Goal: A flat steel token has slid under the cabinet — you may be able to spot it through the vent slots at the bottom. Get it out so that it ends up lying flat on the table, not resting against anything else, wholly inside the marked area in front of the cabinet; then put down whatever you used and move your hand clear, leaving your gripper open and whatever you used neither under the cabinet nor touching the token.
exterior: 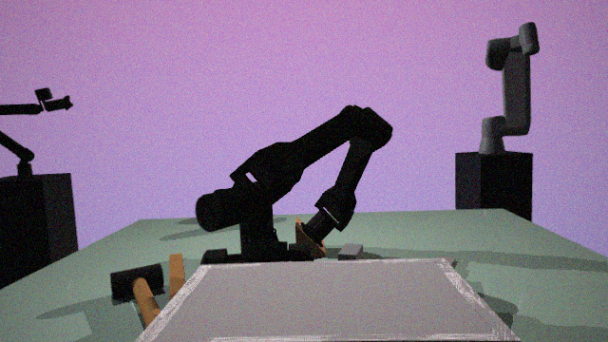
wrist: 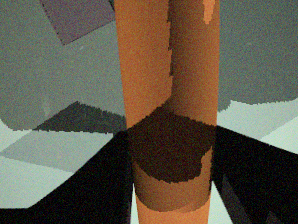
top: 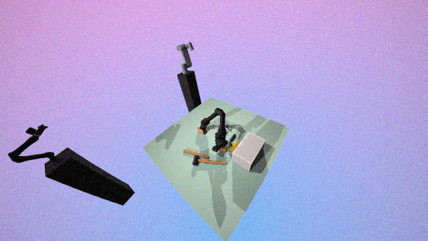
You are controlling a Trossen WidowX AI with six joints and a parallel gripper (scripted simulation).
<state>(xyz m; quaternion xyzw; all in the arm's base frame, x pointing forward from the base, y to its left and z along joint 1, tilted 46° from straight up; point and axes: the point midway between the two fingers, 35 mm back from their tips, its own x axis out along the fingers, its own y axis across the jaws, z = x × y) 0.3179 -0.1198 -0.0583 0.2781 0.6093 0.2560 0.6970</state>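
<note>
My gripper [top: 202, 130] [wrist: 165, 136] is shut on an orange-brown wooden handle [top: 200, 130] [exterior: 302, 238] [wrist: 145, 60], held close to the cabinet, on that side of the arm's base. The handle's far end is not clear. The pale cabinet [top: 251, 148] [exterior: 323, 299] stands on the table. The yellow marked area [top: 235, 146] is in front of it, partly hidden. The steel token cannot be made out. A black-headed hammer [top: 196, 161] [exterior: 137, 283] and a plain wooden stick [top: 195, 153] [exterior: 177, 273] lie to one side on the table.
A small dark object [top: 233, 137] lies near the yellow area. A grey block [exterior: 351, 252] shows past the cabinet top in the exterior view. A short wooden piece [top: 223, 149] shows by the arm's base. Two other arms stand on dark pedestals off the table.
</note>
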